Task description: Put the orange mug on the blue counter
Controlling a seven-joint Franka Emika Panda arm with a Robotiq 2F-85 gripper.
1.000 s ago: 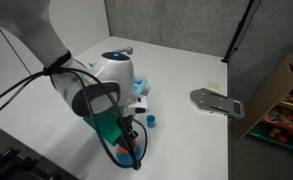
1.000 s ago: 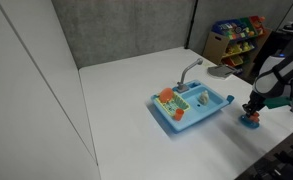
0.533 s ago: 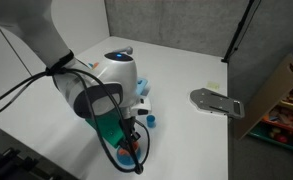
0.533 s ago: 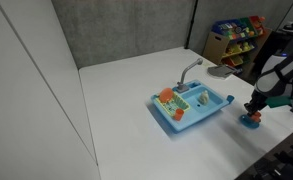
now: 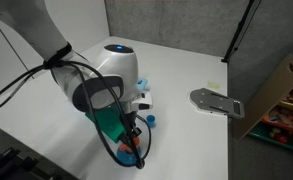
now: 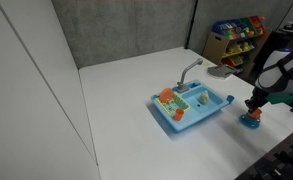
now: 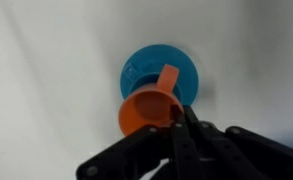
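Observation:
The orange mug [image 7: 146, 112] sits over a round blue plate [image 7: 146, 65] on the white table, its handle pointing away from me. My gripper [image 7: 178, 112] is down at the mug, with its fingers pinched on the near wall of the rim. In an exterior view the gripper [image 6: 253, 108] is just above the mug [image 6: 251, 119], to the right of the light blue toy sink [image 6: 191, 108]. The sink's flat counter part [image 6: 178, 118] lies beside the basin. In an exterior view the arm hides most of the sink, and only a bit of the mug [image 5: 129, 152] shows.
A grey faucet [image 6: 191, 70] stands at the sink's back, and an orange-and-green rack piece [image 6: 167, 97] sits on it. A tiny blue cup [image 5: 152, 120] lies on the table. A flat grey object [image 5: 216, 102] lies near the table edge. A toy shelf [image 6: 236, 38] stands behind.
The arm's wrist has shifted slightly. The gripper stays at the mug over the blue plate.

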